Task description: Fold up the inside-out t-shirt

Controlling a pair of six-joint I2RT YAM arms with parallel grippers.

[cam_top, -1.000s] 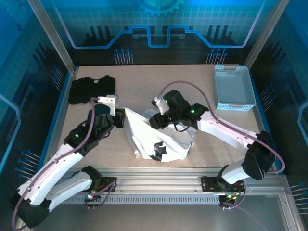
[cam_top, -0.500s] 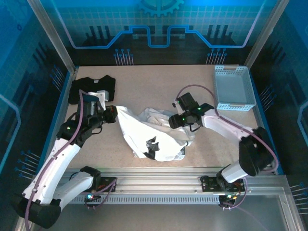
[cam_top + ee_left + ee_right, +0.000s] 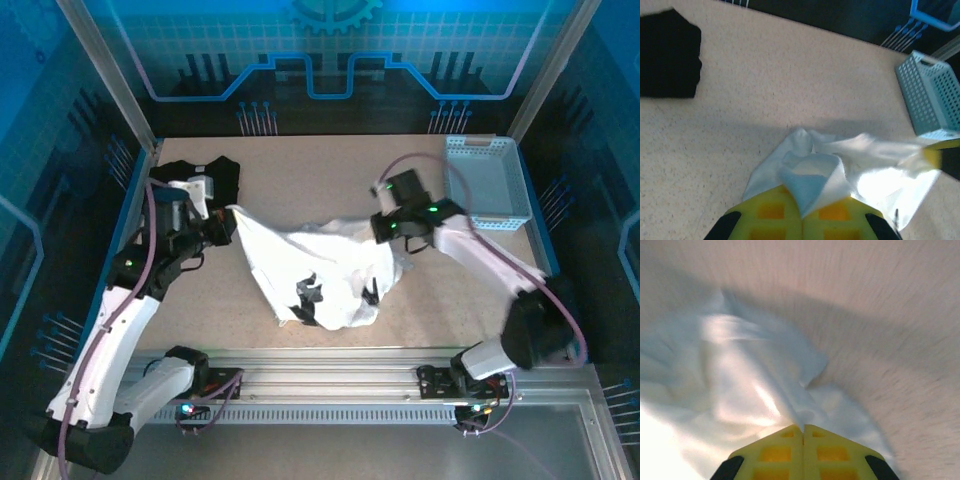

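Now, left hand (image 3: 224, 216) pinching shirt (image 3: 320, 268) at its left edge, right hand (image 3: 386, 229) clamped on right edge, shirt bunched on surface (image 3: 300, 170) between.

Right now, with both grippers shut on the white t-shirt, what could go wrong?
The left gripper and right gripper each pinch only a small fold of the inside-out t-shirt; a harder pull could slip it free. The left gripper is close to the black folded t-shirt and might disturb it. The shirt's middle lies bunched, so folding may come out crooked.
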